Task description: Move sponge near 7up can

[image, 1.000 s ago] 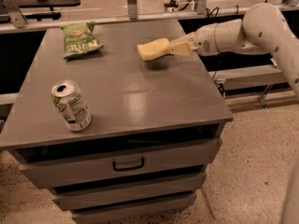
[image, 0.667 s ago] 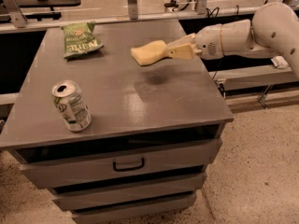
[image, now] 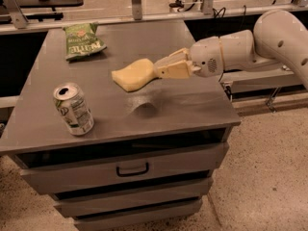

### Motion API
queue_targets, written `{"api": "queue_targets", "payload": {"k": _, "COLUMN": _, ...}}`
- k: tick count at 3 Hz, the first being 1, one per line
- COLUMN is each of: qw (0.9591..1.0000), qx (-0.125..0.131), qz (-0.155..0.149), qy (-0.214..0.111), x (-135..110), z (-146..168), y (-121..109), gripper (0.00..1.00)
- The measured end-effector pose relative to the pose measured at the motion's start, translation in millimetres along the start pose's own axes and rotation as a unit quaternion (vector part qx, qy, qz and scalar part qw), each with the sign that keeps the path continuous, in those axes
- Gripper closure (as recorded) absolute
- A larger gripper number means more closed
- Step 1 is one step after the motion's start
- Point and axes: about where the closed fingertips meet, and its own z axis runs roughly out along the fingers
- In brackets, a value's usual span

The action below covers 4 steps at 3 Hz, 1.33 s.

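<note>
The pale yellow sponge (image: 132, 74) hangs in the air above the middle of the grey cabinet top (image: 192, 105), with its shadow on the surface below it. My gripper (image: 161, 69) reaches in from the right and is shut on the sponge's right end. The 7up can (image: 73, 109), silver-white with green markings, stands upright near the front left of the top. It is to the left of and in front of the sponge, a little more than a can's height away.
A green chip bag (image: 83, 41) lies at the back left of the top. The cabinet has drawers below, one with a handle (image: 132, 169). My white arm (image: 255, 44) spans the right side. A railing and dark shelving stand behind.
My gripper has carried the sponge leftward and toward the front, from the back right of the top to above its middle, closer to the can. The can and chip bag have not moved.
</note>
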Motion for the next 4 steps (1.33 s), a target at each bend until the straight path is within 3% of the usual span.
{"api": "queue_targets", "payload": {"k": 1, "qw": 0.9995, "qx": -0.032, "qz": 0.000, "qy": 0.001, "x": 3, "z": 18, "y": 29, "gripper": 1.00}}
{"api": "queue_targets", "payload": {"k": 2, "qw": 0.9993, "qx": -0.037, "qz": -0.005, "qy": 0.007, "x": 7, "z": 34, "y": 42, "gripper": 1.00}}
{"api": "queue_targets", "payload": {"k": 4, "qw": 0.9995, "qx": -0.023, "qz": -0.012, "qy": 0.018, "x": 17, "z": 59, "y": 46, "gripper": 0.60}}
